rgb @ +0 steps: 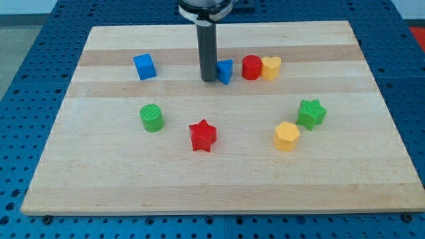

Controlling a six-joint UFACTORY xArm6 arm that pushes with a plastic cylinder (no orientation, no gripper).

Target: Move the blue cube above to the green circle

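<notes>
The blue cube [145, 66] sits at the upper left of the wooden board [219, 179]. The green circle [152, 117], a short cylinder, stands below it, a little to the right, with a gap between them. My tip [208, 79] is at the end of the dark rod in the upper middle of the board. It is well to the right of the blue cube and touches or nearly touches the left side of a blue triangle block [226, 71].
A red cylinder [251, 68] and a yellow heart [271, 67] stand together right of the blue triangle. A red star [203, 135] lies in the lower middle. A yellow hexagon [287, 136] and a green star [311, 113] are at the right.
</notes>
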